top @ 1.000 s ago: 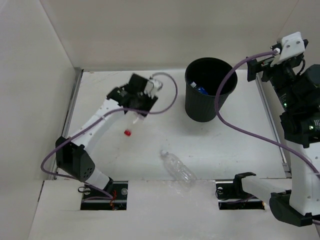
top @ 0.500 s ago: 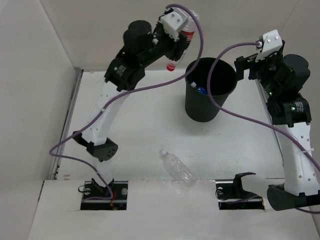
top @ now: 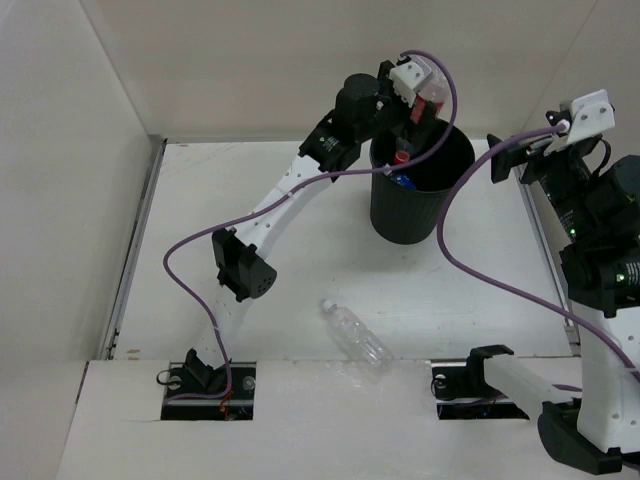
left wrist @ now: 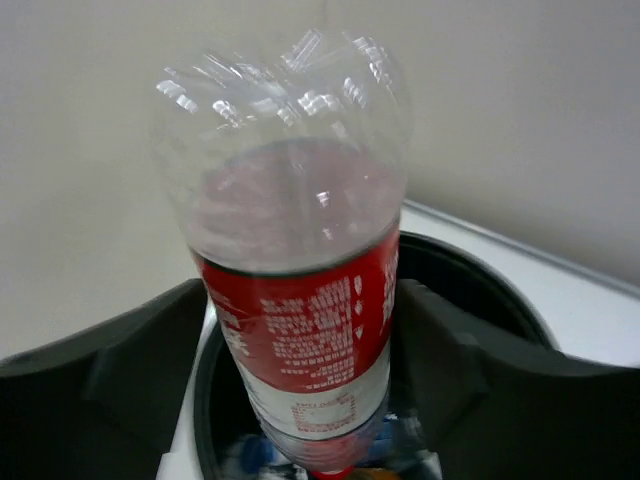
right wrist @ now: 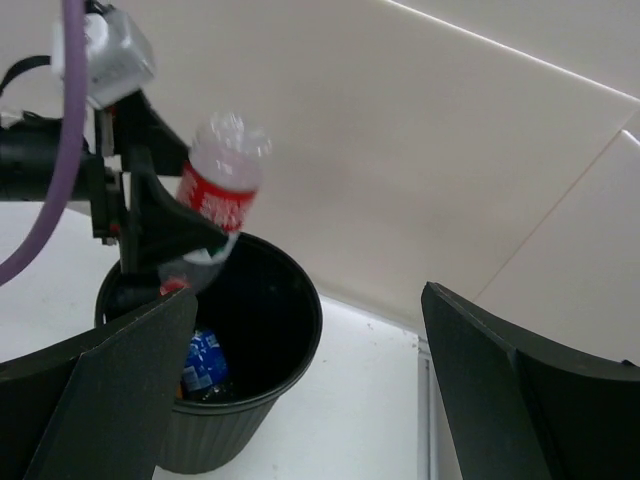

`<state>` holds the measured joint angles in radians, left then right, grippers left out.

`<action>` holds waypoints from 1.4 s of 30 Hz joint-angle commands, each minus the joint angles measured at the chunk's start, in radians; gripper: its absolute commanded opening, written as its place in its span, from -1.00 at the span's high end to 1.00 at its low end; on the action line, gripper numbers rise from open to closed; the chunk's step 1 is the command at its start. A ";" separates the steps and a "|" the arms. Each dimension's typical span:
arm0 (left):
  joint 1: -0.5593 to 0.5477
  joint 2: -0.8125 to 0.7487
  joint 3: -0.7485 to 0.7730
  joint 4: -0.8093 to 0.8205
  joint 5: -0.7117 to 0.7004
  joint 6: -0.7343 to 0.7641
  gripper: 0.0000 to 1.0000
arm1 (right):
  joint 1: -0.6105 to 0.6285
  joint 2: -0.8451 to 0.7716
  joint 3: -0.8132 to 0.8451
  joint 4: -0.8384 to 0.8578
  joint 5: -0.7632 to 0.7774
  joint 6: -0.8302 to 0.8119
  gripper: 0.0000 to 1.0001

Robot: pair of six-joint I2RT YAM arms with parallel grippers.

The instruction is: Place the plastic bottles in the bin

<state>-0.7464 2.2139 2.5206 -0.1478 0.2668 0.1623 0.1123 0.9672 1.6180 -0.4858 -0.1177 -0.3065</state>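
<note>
The black bin (top: pixel 405 215) stands at the back of the table. Above its mouth, my left gripper (top: pixel 415 125) carries the red-label plastic bottle (top: pixel 430 104), red cap pointing down into the bin. In the left wrist view the bottle (left wrist: pixel 300 300) hangs between the fingers (left wrist: pixel 440 360), which stand slightly wider than it; its lower end is blurred. A blue-label bottle (top: pixel 404 181) lies inside the bin. A plain clear bottle (top: pixel 356 335) lies on the table near the front. My right gripper (top: pixel 508 155) hovers open and empty to the right of the bin.
White walls close in the table at the back and on both sides. A purple cable (top: pixel 450 250) from the right arm loops down across the bin's right side. Both arm bases sit at the near edge.
My left arm has swung from the wall side to over the bin with the red-label bottle, and its jaws have widened. The right arm has shifted slightly toward the front.
</note>
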 commanded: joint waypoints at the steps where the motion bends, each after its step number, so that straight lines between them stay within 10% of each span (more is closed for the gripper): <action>1: -0.024 -0.082 -0.017 0.136 0.018 -0.020 -1.00 | 0.013 -0.016 -0.067 -0.011 -0.034 0.001 -1.00; 10: 0.176 -0.302 -0.143 0.145 -0.191 0.230 -1.00 | 0.327 -0.078 -0.452 -0.180 -0.124 0.166 -1.00; 20: 0.541 -0.540 -0.285 0.148 -0.414 0.522 -1.00 | 0.770 0.226 -0.524 -0.077 -0.175 0.331 -1.00; 36: 0.842 -0.826 -0.486 0.159 -0.296 0.514 -1.00 | 0.876 0.636 -0.647 0.036 -0.169 0.366 -1.00; 37: 0.841 -0.839 -0.502 0.165 -0.291 0.514 -1.00 | 0.876 0.648 -0.641 0.036 -0.174 0.366 -0.89; 40: 0.839 -0.872 -0.548 0.185 -0.279 0.514 -1.00 | 0.899 0.685 -0.621 0.046 -0.159 0.363 0.62; 42: 0.839 -0.888 -0.583 0.194 -0.285 0.511 -1.00 | 0.904 0.699 -0.572 0.026 -0.131 0.356 1.00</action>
<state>0.0929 1.3670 1.9690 -0.0296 -0.0334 0.6762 0.9947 1.6421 0.9771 -0.4953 -0.2790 0.0574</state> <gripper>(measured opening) 0.997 0.298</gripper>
